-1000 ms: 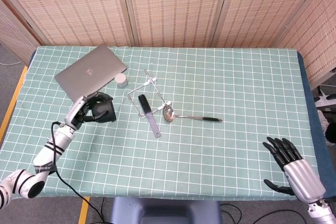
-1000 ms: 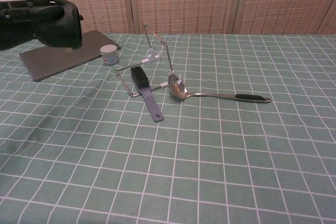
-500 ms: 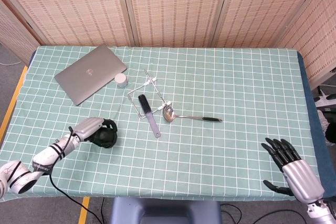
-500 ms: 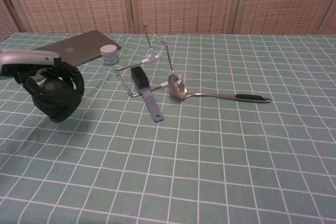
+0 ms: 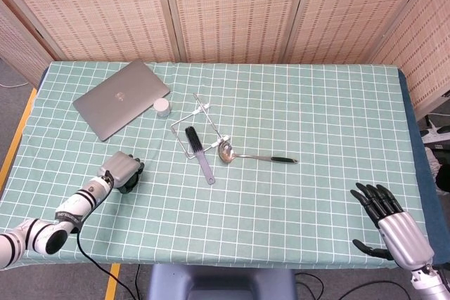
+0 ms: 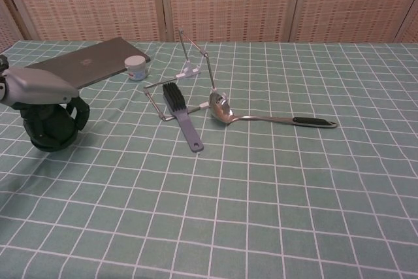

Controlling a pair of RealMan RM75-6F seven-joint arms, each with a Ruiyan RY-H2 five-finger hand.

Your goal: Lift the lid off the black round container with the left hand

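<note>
Left hand (image 6: 40, 93): you've got it on top of the black round container (image 6: 47, 132), fingers wrapped down its sides, gripping it.
Container: held tilted just above the table (image 5: 316, 103) at its near left, in front of the laptop (image 5: 121, 98).
Lid: can't tell it apart under your hand.
Right hand (image 5: 390, 226): near right table edge, fingers spread, holding nothing.
Mid-table: brush (image 6: 181, 114), ladle (image 6: 261, 117), wire rack (image 6: 189, 63), small white jar (image 6: 136, 67).

wall: woven reed screen panels (image 5: 232, 12), wood-framed
table: green cloth (image 5: 316, 103), white grid
floor: grey (image 5: 10, 79), yellow strip (image 5: 14, 138)
</note>
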